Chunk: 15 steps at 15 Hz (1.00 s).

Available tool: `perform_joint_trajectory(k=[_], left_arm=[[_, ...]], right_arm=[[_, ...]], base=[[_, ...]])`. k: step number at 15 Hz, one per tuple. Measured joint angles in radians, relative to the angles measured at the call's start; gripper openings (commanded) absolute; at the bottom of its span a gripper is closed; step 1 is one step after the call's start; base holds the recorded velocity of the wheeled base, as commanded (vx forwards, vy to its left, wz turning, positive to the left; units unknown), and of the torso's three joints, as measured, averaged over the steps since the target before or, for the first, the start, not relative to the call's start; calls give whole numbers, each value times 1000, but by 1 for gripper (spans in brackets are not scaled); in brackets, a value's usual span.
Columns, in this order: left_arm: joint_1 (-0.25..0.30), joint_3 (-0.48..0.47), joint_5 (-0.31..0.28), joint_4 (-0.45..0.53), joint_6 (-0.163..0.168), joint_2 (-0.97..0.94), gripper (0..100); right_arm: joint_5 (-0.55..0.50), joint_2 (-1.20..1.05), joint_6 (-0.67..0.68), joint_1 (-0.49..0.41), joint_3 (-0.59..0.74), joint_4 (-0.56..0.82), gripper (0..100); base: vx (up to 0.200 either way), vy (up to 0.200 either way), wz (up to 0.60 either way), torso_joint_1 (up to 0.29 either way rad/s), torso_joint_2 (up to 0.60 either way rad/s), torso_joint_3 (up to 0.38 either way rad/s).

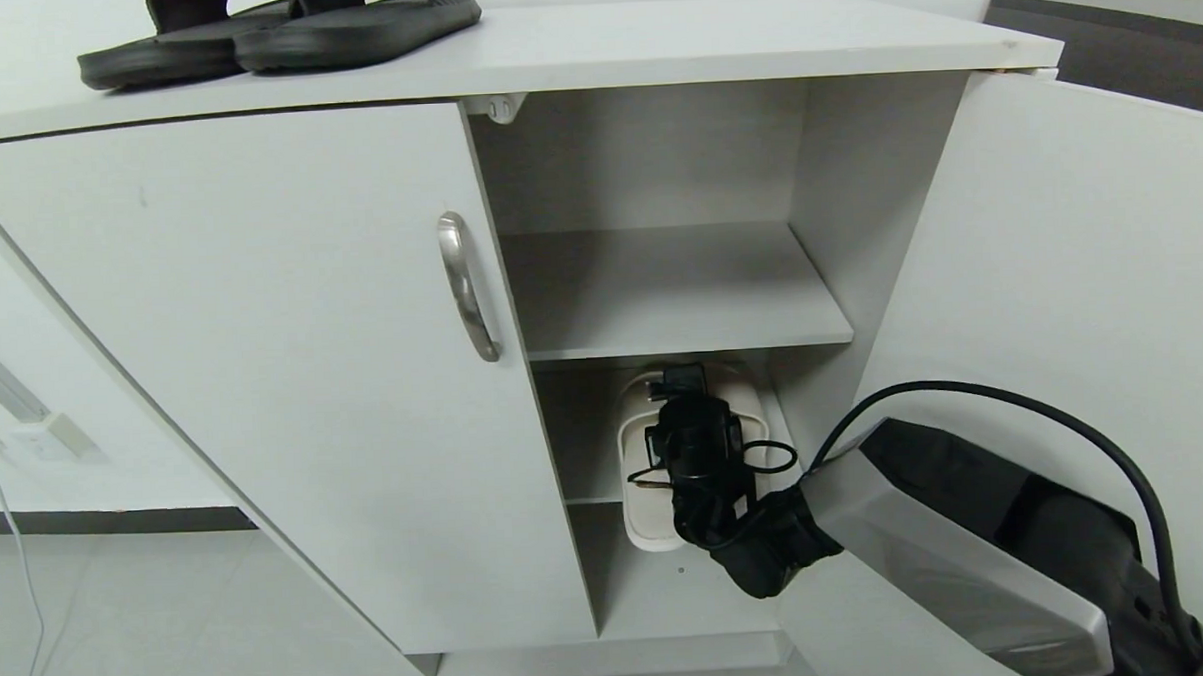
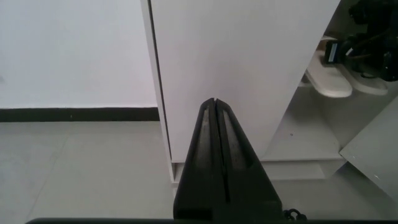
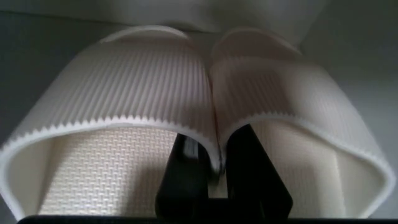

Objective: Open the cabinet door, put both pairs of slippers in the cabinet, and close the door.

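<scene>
So the white cabinet (image 1: 651,46) has its right door (image 1: 1059,262) swung wide open and its left door (image 1: 261,340) shut, metal handle (image 1: 467,286) and all. The black slippers (image 1: 281,34) sit side by side on top of the cabinet, over at the robot's left end above the shut door.

The white slippers (image 1: 643,517) are inside the open half, down below the upper shelf (image 1: 670,296). The right hand (image 3: 216,163) has them pinched together: its two fingers (image 3: 249,162) are clamped on the inner edges of both ribbed straps, where the pair touches (the strap openings face the wrist camera). From the left wrist view the pair (image 2: 329,78) sticks out a bit past the front edge of a lower shelf, but I can't tell whether the soles actually rest on it or just hang in the grip.

The left hand (image 2: 214,106) is fully closed, fingers pressed flat against each other with nothing between them. It hangs low in front of the shut left door, above the grey floor (image 2: 81,168).
</scene>
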Motion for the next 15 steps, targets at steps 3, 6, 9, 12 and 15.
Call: perform_joint_trajectory(k=[3,6,9,12,15], left_arm=[[0,0,1,0,-1,0,0],[0,0,3,0,-1,0,0],[-1,0,3,0,-1,0,0],[0,0,6,0,-1,0,0],[0,0,6,0,-1,0,0]], right_arm=[[5,43,25,-17,-136,93,0],[38,89,27,-46,-239,135,0],[72,110,27,-61,-293,181,0],[75,136,26,-71,-364,233,0],[76,153,25,-74,-384,242,0]], base=[[0,0,0,0,0,0],[0,0,0,0,0,0],[0,0,0,0,0,0],[0,0,0,0,0,0],[0,0,0,0,0,0]])
